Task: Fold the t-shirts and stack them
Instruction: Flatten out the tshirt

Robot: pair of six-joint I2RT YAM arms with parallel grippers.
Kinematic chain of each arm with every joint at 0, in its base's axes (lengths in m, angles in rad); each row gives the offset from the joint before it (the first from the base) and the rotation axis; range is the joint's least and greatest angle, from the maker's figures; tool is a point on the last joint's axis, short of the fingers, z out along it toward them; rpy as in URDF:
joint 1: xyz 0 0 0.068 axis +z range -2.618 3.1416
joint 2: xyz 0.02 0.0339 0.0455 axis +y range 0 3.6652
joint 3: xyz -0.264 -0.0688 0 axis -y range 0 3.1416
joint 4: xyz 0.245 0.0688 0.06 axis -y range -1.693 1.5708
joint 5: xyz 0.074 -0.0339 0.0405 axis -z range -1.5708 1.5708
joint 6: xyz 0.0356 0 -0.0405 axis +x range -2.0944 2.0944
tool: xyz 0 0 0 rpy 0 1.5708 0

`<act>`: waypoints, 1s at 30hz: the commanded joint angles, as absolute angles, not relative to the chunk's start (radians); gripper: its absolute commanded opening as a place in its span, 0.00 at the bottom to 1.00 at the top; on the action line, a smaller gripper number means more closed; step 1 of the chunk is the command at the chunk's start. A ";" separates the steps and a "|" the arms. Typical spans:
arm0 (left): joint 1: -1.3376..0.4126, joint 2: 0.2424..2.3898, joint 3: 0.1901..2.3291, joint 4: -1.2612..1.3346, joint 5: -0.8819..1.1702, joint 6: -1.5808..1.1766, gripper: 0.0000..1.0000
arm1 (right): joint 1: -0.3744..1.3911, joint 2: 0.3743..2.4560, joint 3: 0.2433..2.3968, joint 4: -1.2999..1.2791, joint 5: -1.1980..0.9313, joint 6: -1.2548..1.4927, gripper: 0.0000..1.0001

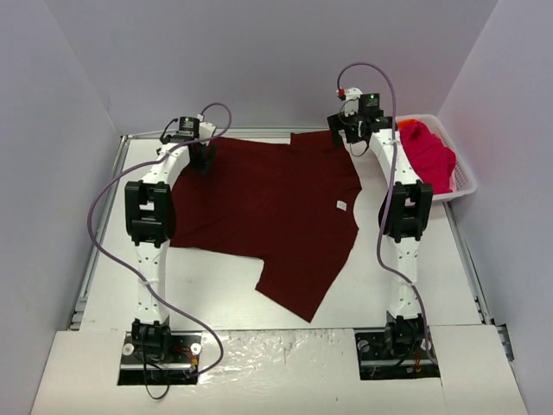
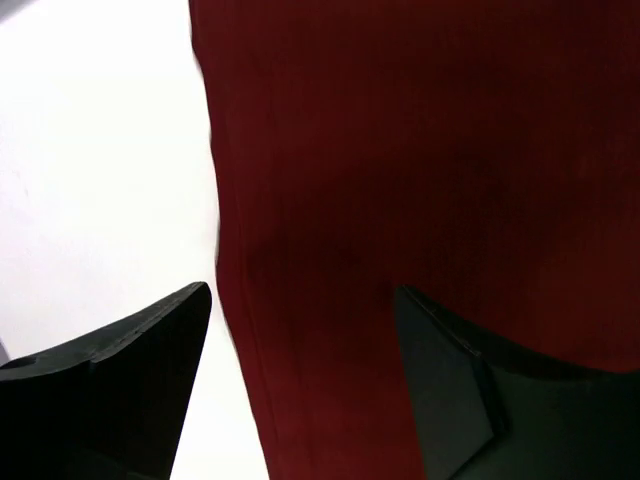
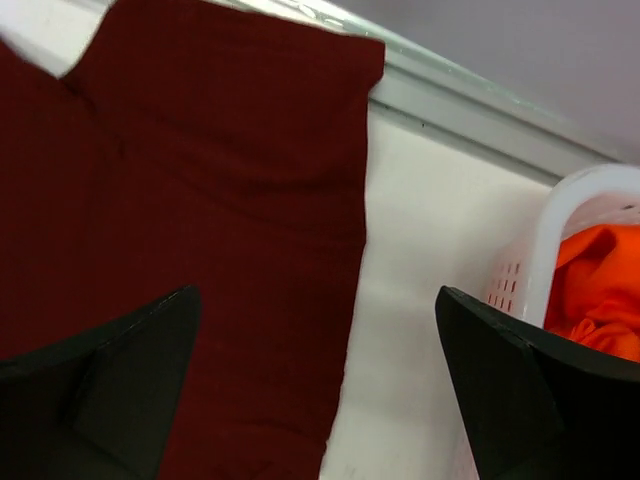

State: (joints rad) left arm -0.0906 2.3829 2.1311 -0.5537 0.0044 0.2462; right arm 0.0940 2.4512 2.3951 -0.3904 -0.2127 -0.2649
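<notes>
A large dark maroon t-shirt (image 1: pixel 268 207) lies spread on the white table, its small white neck label (image 1: pixel 342 205) facing up and one part trailing toward the near edge. My left gripper (image 1: pixel 205 157) hangs over the shirt's far left corner. In the left wrist view it (image 2: pixel 302 292) is open, with the cloth's hemmed edge (image 2: pixel 240 330) lying flat below the gap. My right gripper (image 1: pixel 346 134) is over the far right corner. Seen from the right wrist, it (image 3: pixel 318 292) is open above the maroon cloth's edge (image 3: pixel 340 330), holding nothing. A pink t-shirt (image 1: pixel 429 156) and an orange one (image 3: pixel 600 290) lie in the basket.
The white lattice basket (image 1: pixel 462 186) stands at the back right, close to my right gripper, its rim (image 3: pixel 540 240) beside the right finger. A raised metal rail (image 3: pixel 470 120) runs along the table's far edge. Grey walls close in on three sides.
</notes>
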 commanded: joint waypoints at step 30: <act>-0.041 1.640 1.330 -0.347 -0.057 0.235 0.78 | 0.256 1.882 1.418 -0.416 -0.512 -0.436 0.00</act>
State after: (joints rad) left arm -0.0502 1.7061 1.3468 -0.3576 -0.0669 0.2543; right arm 0.2169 1.8622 1.4540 -0.3592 -0.5049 -0.4084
